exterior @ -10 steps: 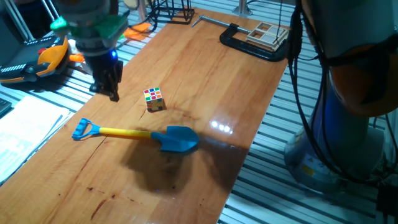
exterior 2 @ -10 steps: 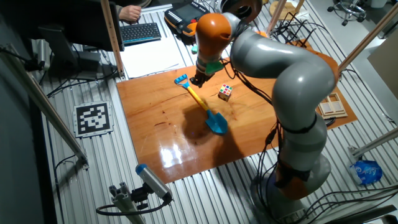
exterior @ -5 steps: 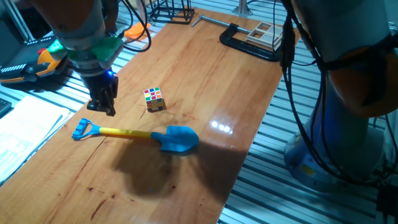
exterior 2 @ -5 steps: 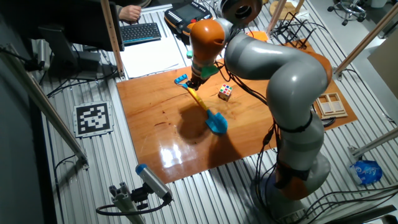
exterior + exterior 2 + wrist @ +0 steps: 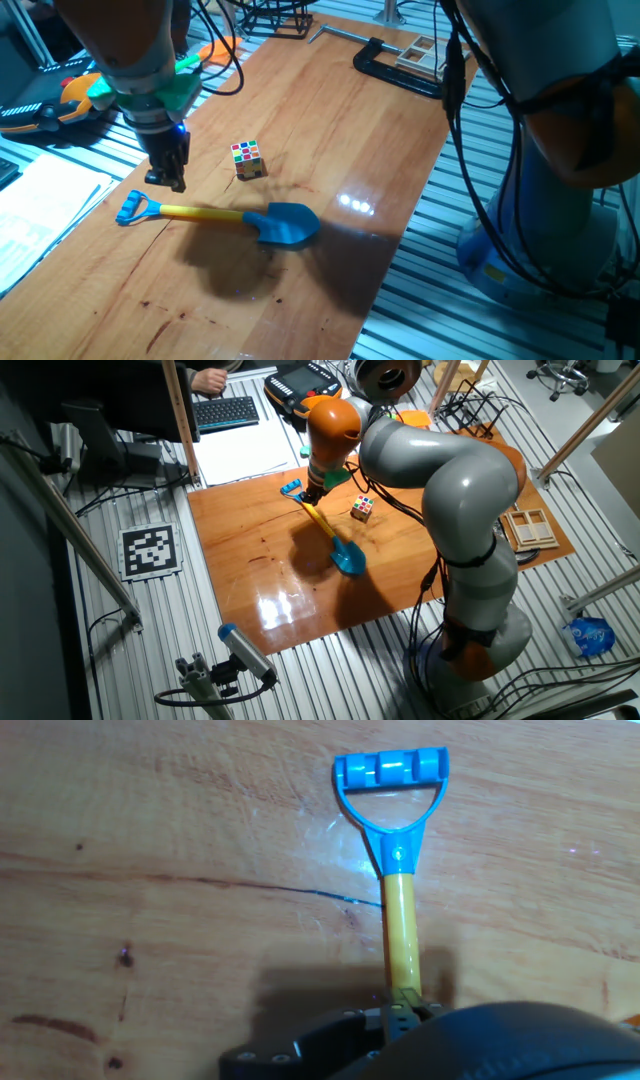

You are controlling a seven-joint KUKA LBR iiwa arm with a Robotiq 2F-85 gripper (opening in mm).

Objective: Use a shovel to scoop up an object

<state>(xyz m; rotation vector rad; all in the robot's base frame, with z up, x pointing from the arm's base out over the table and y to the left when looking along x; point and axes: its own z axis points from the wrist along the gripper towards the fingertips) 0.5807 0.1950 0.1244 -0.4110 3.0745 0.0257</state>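
The shovel (image 5: 288,223), with blue blade, yellow shaft and blue D-handle, lies flat on the wooden table (image 5: 340,140). It also shows in the other fixed view (image 5: 330,535) and in the hand view (image 5: 400,910), handle end away from me. The puzzle cube (image 5: 247,159) stands just behind the shaft and also shows in the other fixed view (image 5: 362,509). My gripper (image 5: 166,180) hangs low over the table just behind the shaft's handle end, left of the cube; it shows in the other fixed view (image 5: 312,495) too. Its fingers are closed together and hold nothing.
A black C-clamp (image 5: 400,70) and a tray of pale wooden blocks (image 5: 428,55) sit at the table's far end. Paper sheets (image 5: 40,210) and an orange tool (image 5: 85,90) lie off the left edge. The right edge drops to a slatted floor.
My gripper has moved down and a little to the left, closer to the shovel's handle end. The shovel and the cube have not moved.
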